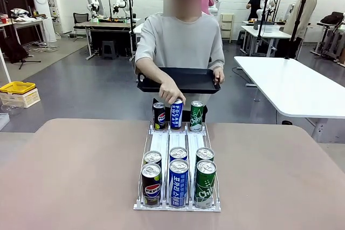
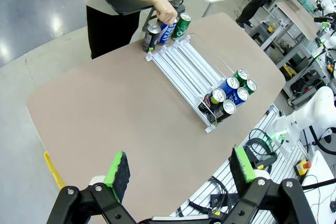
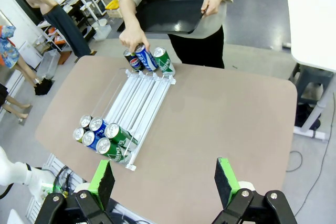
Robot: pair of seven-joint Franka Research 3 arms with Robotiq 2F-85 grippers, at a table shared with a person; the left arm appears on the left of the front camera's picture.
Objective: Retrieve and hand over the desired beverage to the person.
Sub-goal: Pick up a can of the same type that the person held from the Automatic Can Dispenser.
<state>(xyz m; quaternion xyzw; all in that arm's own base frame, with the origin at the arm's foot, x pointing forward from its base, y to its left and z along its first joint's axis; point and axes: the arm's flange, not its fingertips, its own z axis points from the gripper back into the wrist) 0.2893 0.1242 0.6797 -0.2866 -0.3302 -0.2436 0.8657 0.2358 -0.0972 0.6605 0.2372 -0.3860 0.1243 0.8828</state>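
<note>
The person [image 1: 180, 39] stands at the far side of the table [image 1: 70, 171], one hand [image 1: 171, 94] closed over the top of a blue can [image 1: 176, 114], so its lid is hidden. That can stands at the rack's [image 1: 178, 141] far end, in the middle lane, between a black can [image 1: 159, 116] and a green can [image 1: 196, 115]. The other hand [image 1: 218, 75] holds a black tray [image 1: 180, 81] against the waist, covering it. Six cans [image 1: 178, 182] crowd the rack's near end in two rows; the front row hides most of the row behind. From the wrist views the labels are too small to read. The left gripper [image 2: 179, 167] and right gripper [image 3: 165, 179] hang above the table's near edge, well apart from the rack, jaws spread wide with nothing between them.
</note>
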